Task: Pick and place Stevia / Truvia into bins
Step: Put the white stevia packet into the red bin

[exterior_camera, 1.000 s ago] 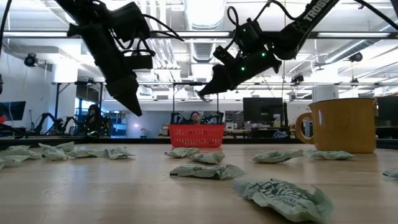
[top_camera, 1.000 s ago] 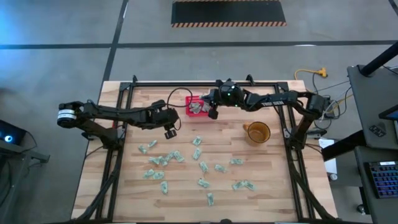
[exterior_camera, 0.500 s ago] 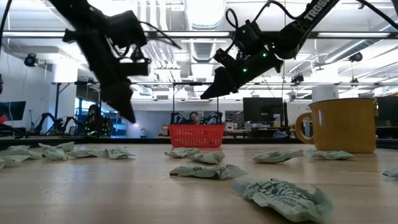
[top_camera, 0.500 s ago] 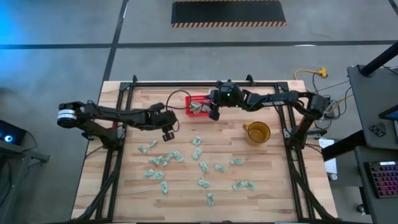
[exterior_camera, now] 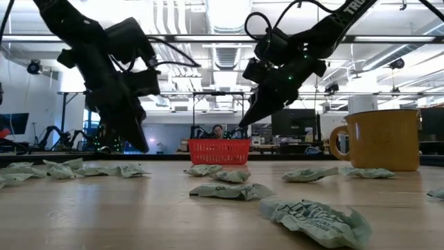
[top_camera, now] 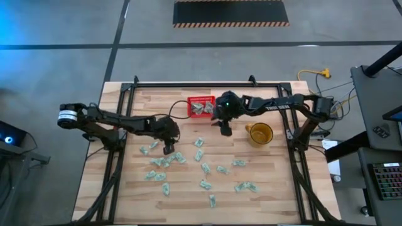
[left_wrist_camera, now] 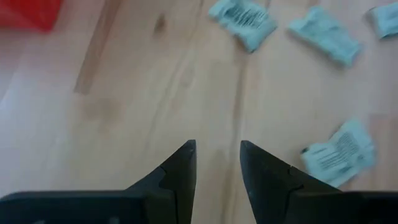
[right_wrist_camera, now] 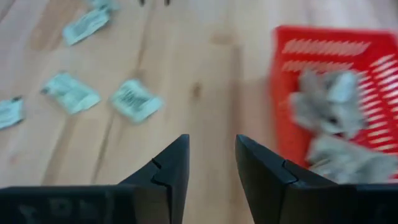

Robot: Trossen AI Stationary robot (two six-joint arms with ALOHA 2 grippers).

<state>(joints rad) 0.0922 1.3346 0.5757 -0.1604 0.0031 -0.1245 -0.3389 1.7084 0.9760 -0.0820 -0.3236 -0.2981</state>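
Observation:
The red bin (top_camera: 201, 107) stands at the table's far middle with several Stevia / Truvia sachets (right_wrist_camera: 329, 106) lying in it. More pale green sachets (top_camera: 199, 142) are scattered flat over the middle and near part of the table. My right gripper (top_camera: 225, 130) hangs open and empty above bare wood just near and right of the bin (right_wrist_camera: 336, 68). My left gripper (top_camera: 168, 149) is open and empty, low over the wood among the left sachets (left_wrist_camera: 339, 152).
A yellow-brown mug (top_camera: 259, 134) stands right of my right gripper. The black frame rails (top_camera: 119, 144) run along the table's left, right and far sides. Bare wood lies between the bin and the nearest sachets (right_wrist_camera: 134, 99).
My right gripper has left the spot over the bin, going toward the near edge and a little right, and has dropped lower. My left gripper has gone toward the near edge and down, closer to the sachets on the left.

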